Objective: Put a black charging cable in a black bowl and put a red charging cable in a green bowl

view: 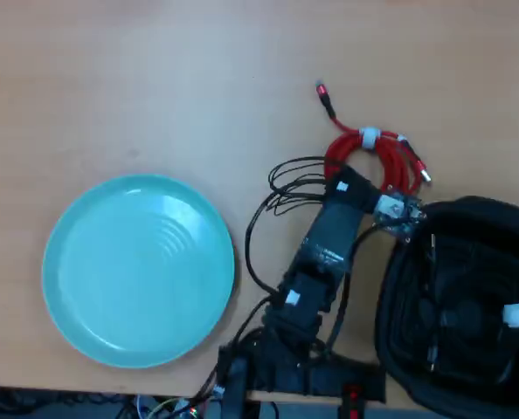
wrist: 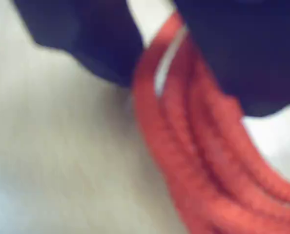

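— Jaws first, please; how did they stand?
— Two dark jaws stood apart at the top of the wrist view, one on each side of the red cable (wrist: 203,146); the picture was blurred, so I cannot tell if they pressed it.
— And where was the gripper (view: 362,182)?
— In the overhead view it was right of centre, over the lower edge of the red coil (view: 377,157); the coil lay on the table (view: 155,78).
— The bowls?
— The green bowl (view: 137,269) sat at lower left, well apart; the black bowl (view: 460,305) was at lower right, with the black cable (view: 434,310) inside it.
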You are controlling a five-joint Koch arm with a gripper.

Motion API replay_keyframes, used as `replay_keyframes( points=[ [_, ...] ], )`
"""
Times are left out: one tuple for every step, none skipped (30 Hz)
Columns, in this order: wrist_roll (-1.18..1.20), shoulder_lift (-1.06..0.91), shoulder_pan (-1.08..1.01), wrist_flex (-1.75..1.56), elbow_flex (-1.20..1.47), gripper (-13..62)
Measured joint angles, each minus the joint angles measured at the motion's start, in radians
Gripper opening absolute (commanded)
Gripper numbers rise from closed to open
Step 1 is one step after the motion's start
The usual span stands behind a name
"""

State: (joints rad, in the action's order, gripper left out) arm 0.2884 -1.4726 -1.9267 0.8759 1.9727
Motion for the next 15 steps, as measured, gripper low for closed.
replay_keyframes(
  points=[
    [0.000,0.005,0.000,0.002,0.000,17.3],
    [0.000,0.008,-0.003,0.002,-0.002,17.1],
    [0.000,0.009,-0.005,0.000,-0.002,16.0],
    [0.000,0.009,-0.005,0.000,-0.002,13.4],
    [0.002,0.009,-0.003,0.000,-0.002,9.3],
    [0.002,0.012,-0.003,-0.002,-0.005,4.0],
    [0.000,0.018,-0.002,-0.003,-0.012,-2.7],
    [0.000,0.023,0.000,-0.008,-0.018,-8.3],
    [-0.002,0.025,0.003,-0.011,-0.025,-8.9],
    [-0.002,0.026,0.005,-0.014,-0.026,-7.3],
    [-0.002,0.026,0.009,-0.014,-0.028,-6.2],
    [-0.002,0.026,0.014,-0.015,-0.029,-6.2],
    [0.000,0.028,0.020,-0.015,-0.032,-6.2],
    [0.006,0.028,0.025,-0.014,-0.037,-6.2],
    [0.015,0.028,0.031,-0.014,-0.043,-6.2]
  ],
)
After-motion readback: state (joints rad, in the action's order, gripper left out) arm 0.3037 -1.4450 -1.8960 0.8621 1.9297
